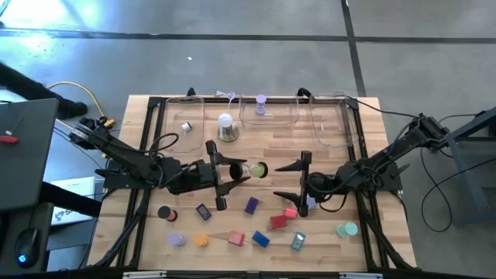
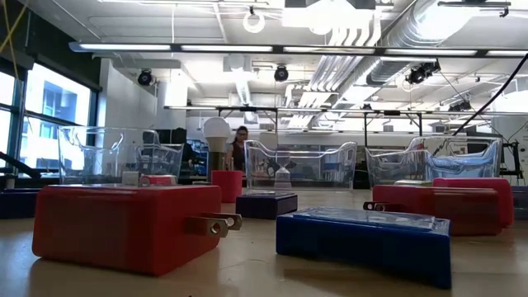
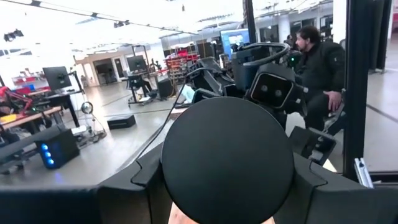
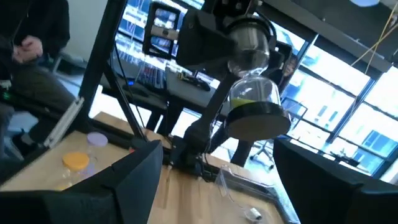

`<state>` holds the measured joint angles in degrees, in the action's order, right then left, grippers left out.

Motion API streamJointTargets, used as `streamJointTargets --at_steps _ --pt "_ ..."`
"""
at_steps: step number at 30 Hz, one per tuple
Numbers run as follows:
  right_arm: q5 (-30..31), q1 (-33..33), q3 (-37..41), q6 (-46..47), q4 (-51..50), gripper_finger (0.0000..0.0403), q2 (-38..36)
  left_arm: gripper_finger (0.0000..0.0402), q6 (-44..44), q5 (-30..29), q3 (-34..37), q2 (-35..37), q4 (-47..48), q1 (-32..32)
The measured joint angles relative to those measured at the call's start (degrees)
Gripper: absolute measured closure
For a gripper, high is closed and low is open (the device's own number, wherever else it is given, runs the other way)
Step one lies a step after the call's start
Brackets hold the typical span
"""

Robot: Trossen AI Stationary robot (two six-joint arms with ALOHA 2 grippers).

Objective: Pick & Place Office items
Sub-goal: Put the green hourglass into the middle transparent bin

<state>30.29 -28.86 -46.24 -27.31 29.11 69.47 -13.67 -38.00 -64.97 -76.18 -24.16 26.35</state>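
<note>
The left gripper (image 1: 243,170) has its jaws closed on a round roll (image 1: 258,170) above the middle of the worktop (image 1: 341,256). In the left wrist view the roll's (image 3: 227,158) flat black face fills the space between the two fingers (image 3: 124,194). In the right wrist view the same roll (image 4: 255,109) shows a black rim, a clear body and a yellow-green patch inside.

The right gripper (image 1: 285,180) faces it from just beside, jaws wide apart with nothing between them.

Just beyond the right gripper, on the front part of the worktop, lie a pink block (image 1: 291,212), a red block (image 1: 279,222) and a purple block (image 1: 252,205). Further along the front edge are a red block with metal prongs (image 1: 236,239), a blue block (image 1: 260,239), a pale teal block (image 1: 298,241) and a teal roll (image 1: 346,229). Towards the left arm's side sit a dark block (image 1: 203,211), a black roll (image 1: 163,211), a lilac roll (image 1: 177,239) and an orange roll (image 1: 201,240).

Three clear trays line the far edge: the left tray (image 1: 177,110), the middle tray (image 1: 288,114) and the right tray (image 1: 333,132). A second lilac roll (image 1: 261,105) is in the middle tray. A white dome on a metal base (image 1: 225,128) stands in front of the trays.

A seated person (image 3: 317,62) shows in the room behind.
</note>
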Motion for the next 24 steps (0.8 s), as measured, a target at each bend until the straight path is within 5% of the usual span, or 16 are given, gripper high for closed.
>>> streamJointTargets --at_steps 7,15,20,24 --pt "1.0 -0.4 0.0 -7.1 1.6 0.0084 0.0 0.0212 1.9 -0.2 0.0 0.0 -0.1 0.0" --pt "13.7 -0.7 0.0 -14.9 7.7 0.0008 1.4 0.0212 4.7 -0.8 0.0 0.0 -0.1 0.0" --pt "14.6 -0.3 0.0 -18.3 4.4 0.0016 1.4 0.0212 6.3 -1.0 0.0 0.0 -1.5 0.0" --pt "8.9 0.1 0.0 -15.1 1.1 0.0022 1.4 0.0212 6.9 -1.0 0.0 0.0 -2.1 0.0"
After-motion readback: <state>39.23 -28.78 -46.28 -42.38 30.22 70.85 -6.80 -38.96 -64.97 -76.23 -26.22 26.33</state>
